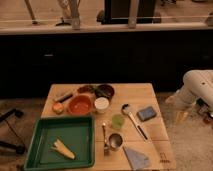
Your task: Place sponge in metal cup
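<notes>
On wooden worktop (135,95), blue-grey rectangular sponge (146,113) sits apart from small metal cup (115,141); gripper (180,115) beyond right edge, closure cannot be told

White arm (200,86) is cut off by the right edge; only one section is seen. The gripper (180,116) is placed off the table's right side, below the arm and low down; its outline cannot be made out. The table (145,92) is clipped along its front by the bottom edge, as is the grey cloth (136,159). The small dark item (164,160) at the front right corner cannot be identified. The brownish object (85,89) behind the red bowl (80,105) is not resolved. The inside of the metal cup (116,141) cannot be read.
</notes>
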